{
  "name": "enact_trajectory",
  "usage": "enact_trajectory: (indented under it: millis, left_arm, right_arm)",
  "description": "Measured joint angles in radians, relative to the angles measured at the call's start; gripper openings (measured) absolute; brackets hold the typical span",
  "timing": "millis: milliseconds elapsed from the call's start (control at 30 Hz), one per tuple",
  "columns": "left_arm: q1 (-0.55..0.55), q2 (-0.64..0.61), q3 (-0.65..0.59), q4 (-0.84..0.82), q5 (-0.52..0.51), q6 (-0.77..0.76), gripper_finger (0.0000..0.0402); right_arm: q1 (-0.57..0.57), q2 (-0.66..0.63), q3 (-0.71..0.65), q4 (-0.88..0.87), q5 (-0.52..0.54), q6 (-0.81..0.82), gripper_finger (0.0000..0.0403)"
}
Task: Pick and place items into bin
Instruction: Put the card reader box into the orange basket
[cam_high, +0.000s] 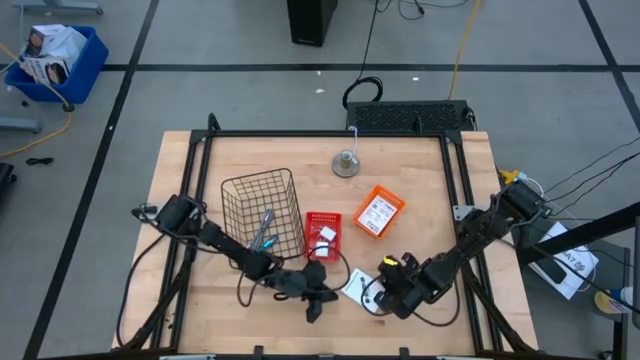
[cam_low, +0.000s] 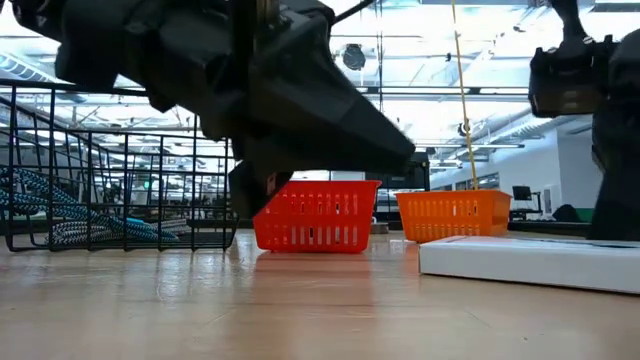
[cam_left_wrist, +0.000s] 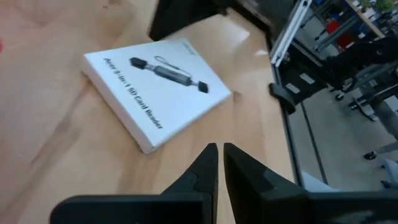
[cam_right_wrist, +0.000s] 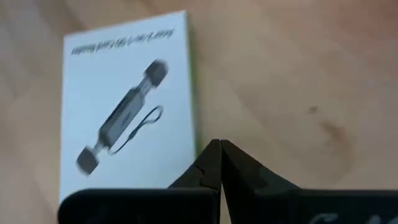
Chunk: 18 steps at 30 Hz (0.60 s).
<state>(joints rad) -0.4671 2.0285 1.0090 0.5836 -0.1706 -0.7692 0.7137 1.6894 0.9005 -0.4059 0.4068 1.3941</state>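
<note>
- Basket first: the black wire bin (cam_high: 263, 211) on the table's (cam_high: 420, 190) left half already holds the blue-and-grey braided cords (cam_high: 264, 231).
- Left pincer (cam_high: 318, 302), tips nearly together and empty, hangs low just in front of the small red basket (cam_high: 323, 236), where a tiny white block (cam_high: 326, 234) lies.
- White card-reader packet (cam_left_wrist: 155, 87) lies flat on the table between both pincers, not yet binned.
- Right pincer (cam_right_wrist: 218, 163), pressed together and empty, hovers beside the packet.
- Hard to tell: whether the block counts as placed.
</note>
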Motion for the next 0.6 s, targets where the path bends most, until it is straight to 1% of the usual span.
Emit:
enact_trajectory:
  millis: [100, 167, 267, 367, 433, 500, 600]
  left_arm:
    - [0.004, 0.001, 0.000, -0.022, 0.003, 0.002, 0.0031]
    - [0.003, 0.001, 0.000, -0.024, 0.006, 0.005, 0.0031]
    - [-0.001, 0.002, 0.001, -0.061, 0.006, 0.001, 0.0031]
    - [-0.013, 0.002, 0.001, -0.081, 0.005, -0.005, 0.0031]
    - [-0.020, 0.002, 0.001, -0.110, 0.018, -0.031, 0.0031]
    - [-0.028, 0.002, 0.001, -0.130, 0.032, -0.045, 0.0031]
    - [-0.040, 0.002, 0.001, -0.119, 0.011, -0.046, 0.0031]
  right_arm:
    - [-0.015, 0.000, -0.030, 0.098, -0.064, -0.050, 0.0004]
    - [-0.021, -0.003, -0.061, 0.178, -0.083, -0.050, 0.0009]
    - [-0.026, -0.004, -0.119, 0.344, -0.083, -0.022, 0.0011]
    - [-0.024, -0.001, -0.162, 0.457, -0.048, -0.021, 0.0007]
    - [-0.023, 0.000, -0.179, 0.507, -0.046, -0.022, 0.0003]
    - [-0.023, 0.000, -0.183, 0.516, -0.044, -0.020, 0.0001]
    - [-0.023, 0.001, -0.183, 0.551, -0.044, -0.024, 0.0001]
